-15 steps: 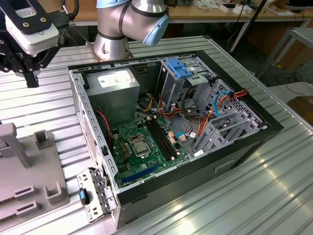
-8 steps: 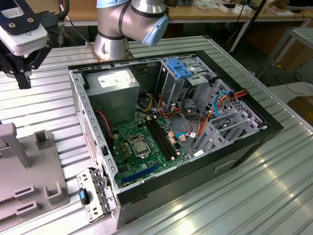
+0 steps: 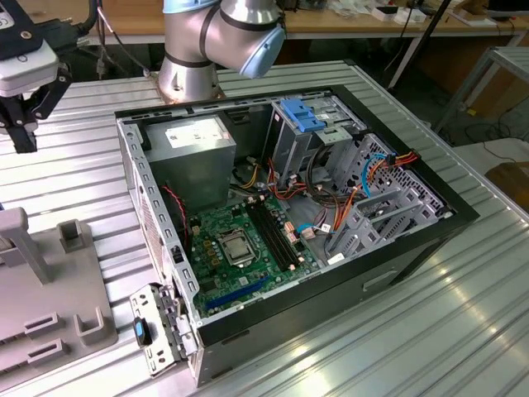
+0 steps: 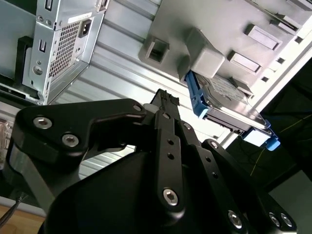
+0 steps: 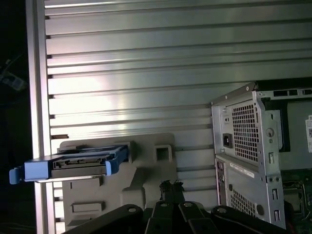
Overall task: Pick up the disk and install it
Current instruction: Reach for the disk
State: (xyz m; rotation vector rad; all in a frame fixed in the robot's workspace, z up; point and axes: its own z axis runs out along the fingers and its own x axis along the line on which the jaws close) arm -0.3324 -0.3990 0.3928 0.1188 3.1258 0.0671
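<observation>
The gripper (image 3: 23,136) hung above the ribbed metal table (image 3: 430,331). In the exterior view it was at ten o'clock from the open case (image 3: 388,277). In both wrist views the gripper (image 4: 165,98) (image 5: 170,185) was fully closed, tip against tip, and it held nothing.

The disk (image 4: 224,97) (image 5: 78,163) sat in the grey fixture (image 3: 50,289). In the exterior view this fixture lay on the table at eight o'clock from the case. Bright blue rails (image 4: 195,100) ran along the sides of the disk. One end of the disk rested against a grey block (image 4: 204,58) of the fixture. The other end, with a blue tab (image 4: 272,142), reached out past the edge of the fixture. The gripper was apart from the disk and did not touch it.

Inside the case, the power supply (image 3: 194,145) was at eleven o'clock and the green motherboard (image 3: 240,248) at seven o'clock. The drive cage (image 3: 289,153), with a light-blue latch (image 3: 299,116) on top, was at one o'clock. The base of the arm (image 3: 194,58) stood at eleven o'clock from the case.
</observation>
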